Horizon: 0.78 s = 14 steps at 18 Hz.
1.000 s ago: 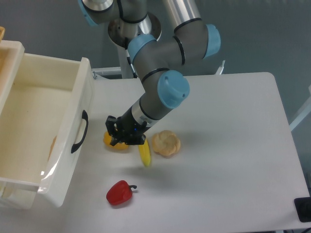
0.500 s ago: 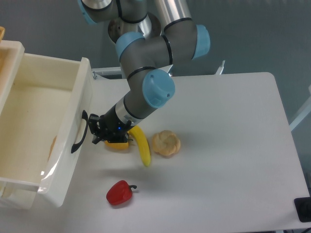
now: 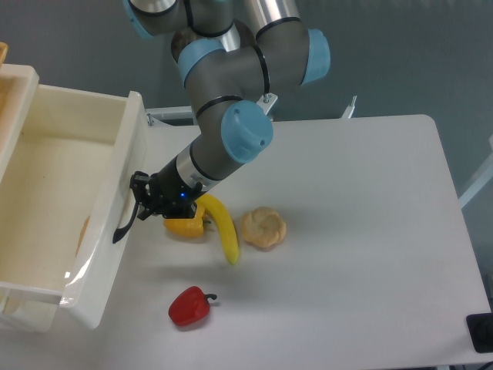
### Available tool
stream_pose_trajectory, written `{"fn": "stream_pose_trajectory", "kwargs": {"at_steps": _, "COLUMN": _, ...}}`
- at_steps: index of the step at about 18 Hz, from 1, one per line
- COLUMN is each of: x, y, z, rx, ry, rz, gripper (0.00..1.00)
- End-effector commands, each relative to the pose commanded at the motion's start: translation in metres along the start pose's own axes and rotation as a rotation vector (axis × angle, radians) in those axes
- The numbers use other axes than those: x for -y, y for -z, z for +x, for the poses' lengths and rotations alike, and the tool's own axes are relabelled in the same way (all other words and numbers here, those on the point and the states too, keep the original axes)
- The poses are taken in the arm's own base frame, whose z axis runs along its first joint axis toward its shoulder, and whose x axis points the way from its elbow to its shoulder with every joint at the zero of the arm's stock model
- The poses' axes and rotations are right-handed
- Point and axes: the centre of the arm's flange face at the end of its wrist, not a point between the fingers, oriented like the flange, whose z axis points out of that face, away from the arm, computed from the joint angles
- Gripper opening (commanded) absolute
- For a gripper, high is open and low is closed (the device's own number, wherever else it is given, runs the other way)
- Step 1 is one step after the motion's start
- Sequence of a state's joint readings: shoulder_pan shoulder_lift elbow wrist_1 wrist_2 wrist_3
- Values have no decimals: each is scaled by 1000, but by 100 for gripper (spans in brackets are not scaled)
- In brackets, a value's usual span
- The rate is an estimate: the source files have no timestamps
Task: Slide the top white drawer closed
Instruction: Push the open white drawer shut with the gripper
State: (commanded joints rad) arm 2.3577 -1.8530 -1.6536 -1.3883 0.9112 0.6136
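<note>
The top white drawer (image 3: 69, 154) stands pulled out at the left, a deep cream box open on top, with a black curved handle (image 3: 127, 220) on its front panel. My gripper (image 3: 141, 202) sits right at that handle, its dark fingers touching or nearly touching the upper part of the front panel. The fingers are shut. The arm reaches down from the top centre toward the left.
A yellow pepper (image 3: 185, 226) and a banana (image 3: 224, 231) lie just right of the gripper. A round bread roll (image 3: 263, 227) lies beside them, and a red pepper (image 3: 189, 306) sits nearer the front edge. The cabinet body (image 3: 15, 85) is at far left.
The gripper has swept left from above the yellow pepper and banana to the drawer's front handle. The drawer has not visibly moved.
</note>
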Motion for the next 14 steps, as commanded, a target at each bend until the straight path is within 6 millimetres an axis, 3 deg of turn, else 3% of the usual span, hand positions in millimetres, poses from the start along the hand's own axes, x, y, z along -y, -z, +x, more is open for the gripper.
{"fn": "stream_pose_trajectory", "kwargs": {"at_steps": 8, "x": -3, "y": 4, "z": 6, "rx": -13, "ry": 2, "rz": -4, "gripper": 3}}
{"fn": "stream_pose_trajectory", "kwargs": {"at_steps": 14, "x": -2, "y": -5, "z": 17, "rx": -20, "ry": -12, "rz": -22, "gripper": 3}}
